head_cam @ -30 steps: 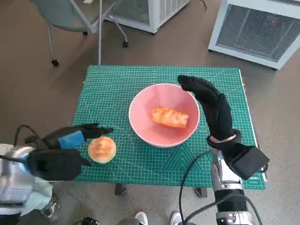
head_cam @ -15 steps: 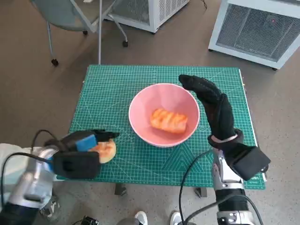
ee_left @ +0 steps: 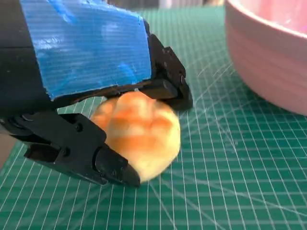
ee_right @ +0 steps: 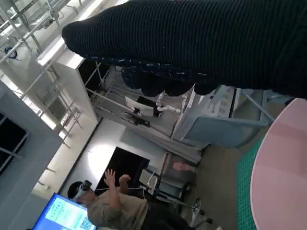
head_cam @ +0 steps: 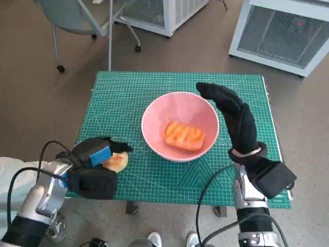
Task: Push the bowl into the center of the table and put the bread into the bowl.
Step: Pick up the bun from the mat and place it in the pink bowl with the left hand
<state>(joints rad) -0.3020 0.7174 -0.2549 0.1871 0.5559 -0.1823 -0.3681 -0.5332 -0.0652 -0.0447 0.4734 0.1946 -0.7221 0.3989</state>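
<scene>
Surface: green cutting mat (head_cam: 128, 98) covers the small table; brown floor around.
Bowl: pink bowl (head_cam: 154, 135) near mat centre, a long bread roll (head_cam: 183, 135) inside.
Round bun: round bun (ee_left: 139, 132) on the mat, left of the bowl, apart from it.
Left hand: left hand (head_cam: 92, 165) has its fingers (ee_left: 165, 72) closed round the bun.
Right hand: right hand (head_cam: 234, 116) right of the bowl, fingers extended together, holding nothing; contact with the rim unclear.

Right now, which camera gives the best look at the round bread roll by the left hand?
The left wrist view: the round bread roll shows near its middle, between the left hand's fingers. The head view shows only about half of it; the right wrist view, nothing.
</scene>
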